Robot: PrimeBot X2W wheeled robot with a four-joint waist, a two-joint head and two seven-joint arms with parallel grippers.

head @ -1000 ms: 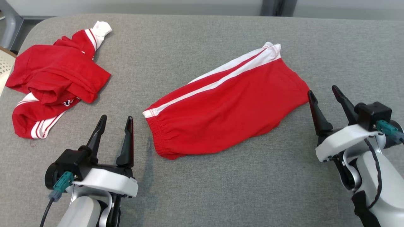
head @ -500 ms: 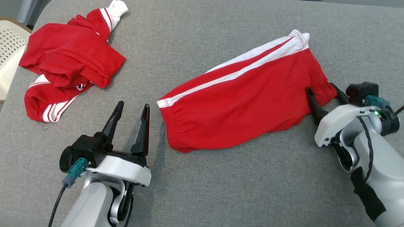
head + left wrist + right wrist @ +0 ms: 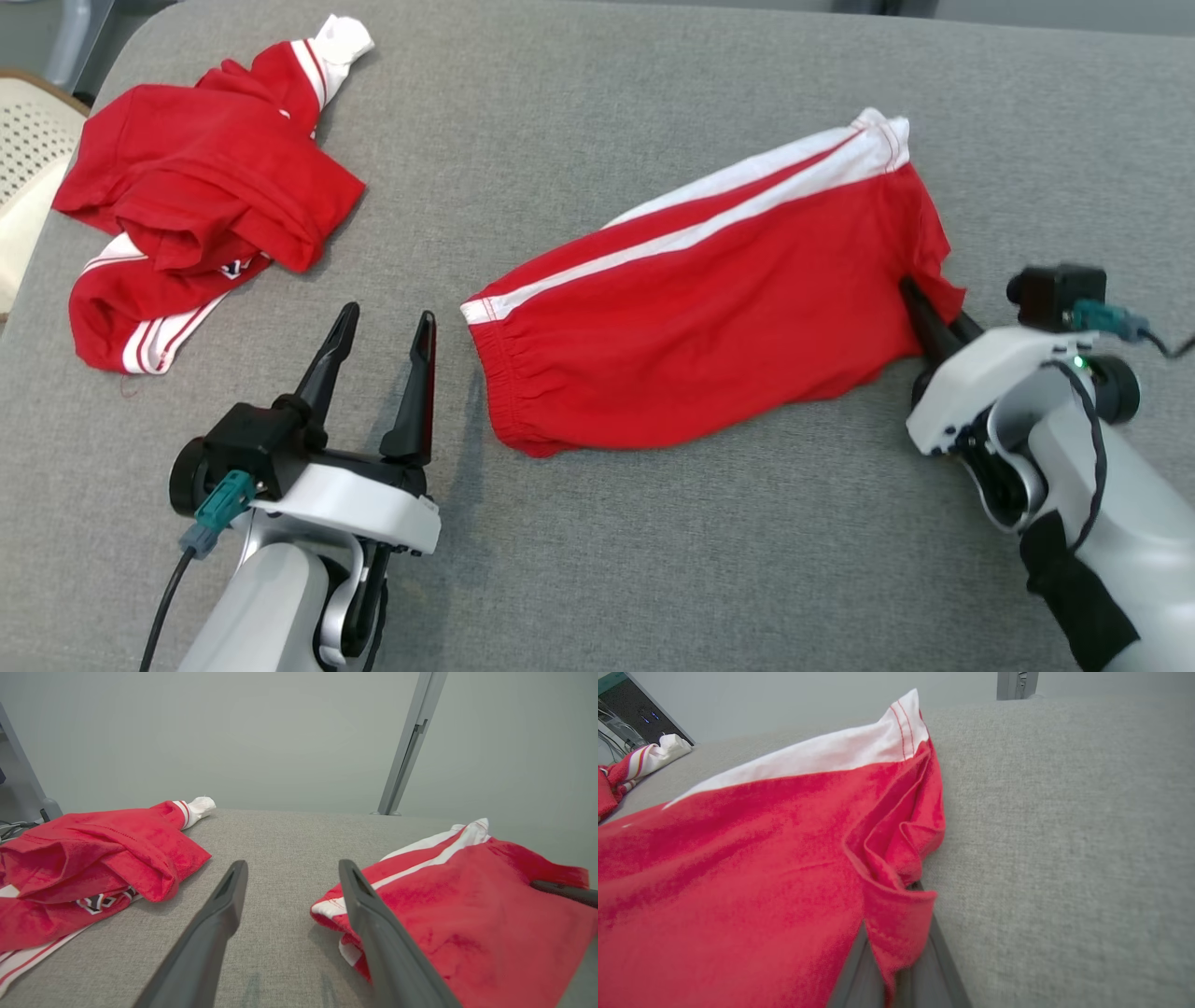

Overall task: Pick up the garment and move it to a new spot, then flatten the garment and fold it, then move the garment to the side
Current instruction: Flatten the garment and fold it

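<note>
My right gripper (image 3: 936, 315) is pinched shut on the right-hand hem of the red shorts (image 3: 709, 308), which lie spread across the middle of the grey padded surface (image 3: 653, 560). My left gripper (image 3: 388, 315) stands wide open just beside their waistband. A second red garment (image 3: 196, 205) lies crumpled at the far left corner.

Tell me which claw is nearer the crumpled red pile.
Left. The left claw stands open near the crumpled pile, not touching it; the right claw is shut on the flat shorts, well away.
</note>
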